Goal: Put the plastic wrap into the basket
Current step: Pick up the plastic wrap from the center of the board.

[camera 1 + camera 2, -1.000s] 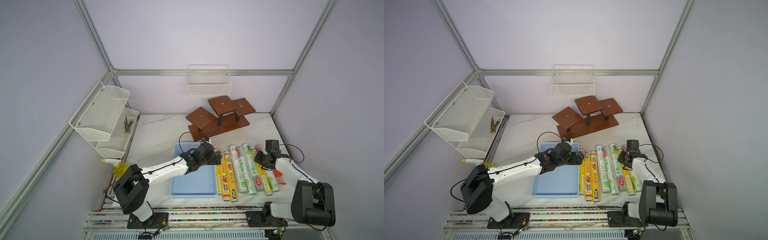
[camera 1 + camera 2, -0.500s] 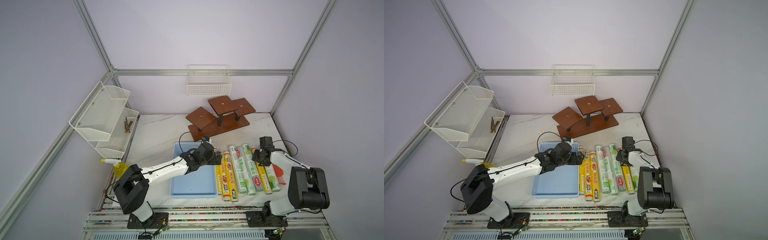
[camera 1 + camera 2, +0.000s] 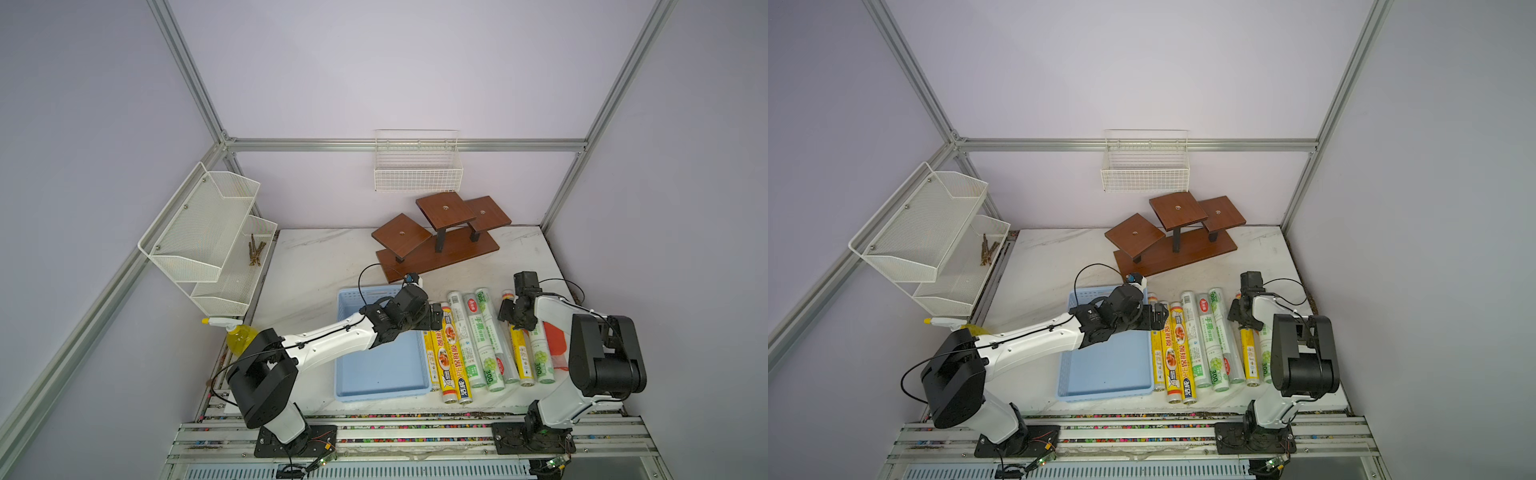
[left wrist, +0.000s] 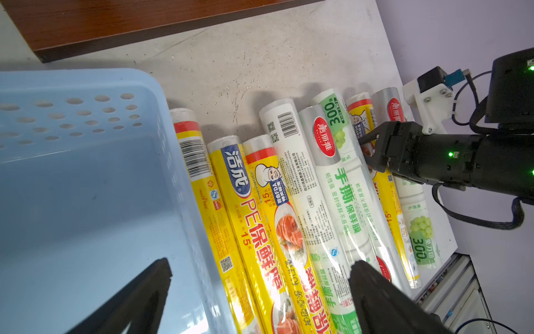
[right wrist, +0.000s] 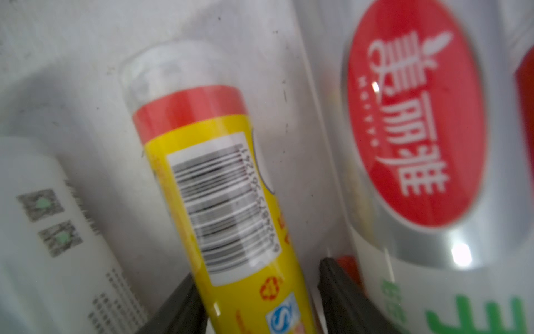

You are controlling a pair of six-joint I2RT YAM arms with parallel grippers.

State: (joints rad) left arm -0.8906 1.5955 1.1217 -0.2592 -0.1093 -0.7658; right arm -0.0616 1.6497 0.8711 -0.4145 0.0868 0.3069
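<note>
In both top views we see the rolls [image 3: 473, 345] lying side by side on the table [image 3: 324, 266], right of centre in the lower half of the frame, their long axes running roughly up and down the picture. They are yellow ones with food pictures mixed with whitish ones in green print, and all of them are outside the basket [image 3: 382, 374]. The basket sits just left of the row, and in the left wrist view its long wall [image 4: 185, 202] has the nearest yellow one right against it. The left tool [image 3: 436, 316] reaches over the basket's upper right corner to the row's left edge. It is released and grasps nothing: in its wrist view one finger [image 4: 138, 295] hangs over the basket floor and the other [image 4: 381, 297] over a whitish roll (how high above them we cannot tell). The right tool [image 4: 365, 151] is down at the upper end of the row's right part, its fingers parted on either side of a yellow roll [image 5: 225, 188] with a red band and a barcode. In the right wrist view bare table shows between that roll and one finger [image 5: 341, 292], so the tool is not clenched on it. Whether the other finger [image 5: 179, 306] touches the roll we cannot tell. A red item [image 3: 555, 340] lies just right of the row, partly behind the right arm, and a brown wooden stand [image 3: 436, 245] sits above the basket, toward the back wall.
</note>
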